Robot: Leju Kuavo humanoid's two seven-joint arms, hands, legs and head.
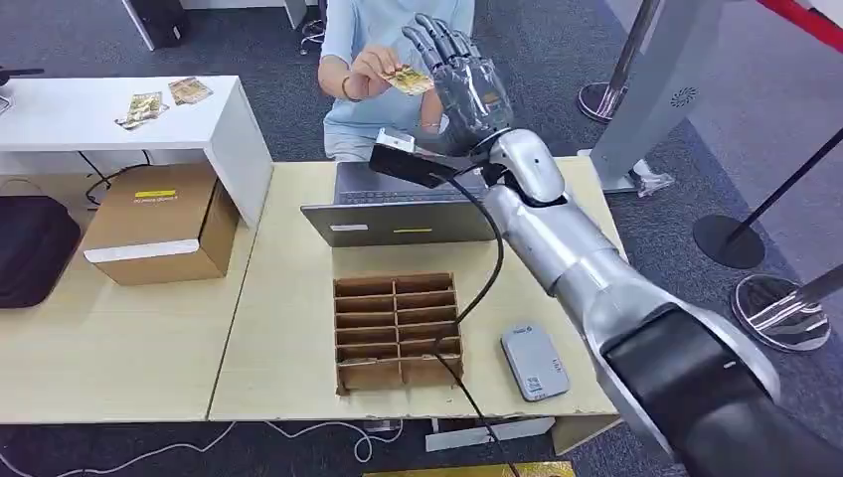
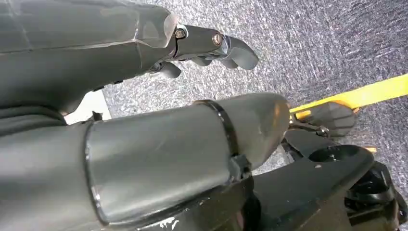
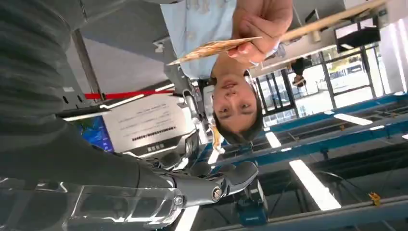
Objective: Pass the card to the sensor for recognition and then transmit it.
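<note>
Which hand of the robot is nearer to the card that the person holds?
Right. The right hand is raised beside the card; the left hand hangs low over the carpet, far away.

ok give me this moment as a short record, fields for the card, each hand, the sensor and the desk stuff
card: at, pinched in the person's hand, raised beside the right hand
right hand: raised toward the person, fingers spread, holding nothing
left hand: hanging low over grey carpet, holding nothing
sensor: grey reader flat on the desk near the front edge, nothing on it
desk: holds a laptop and a cardboard divider tray
spare cards: on the white table
</note>
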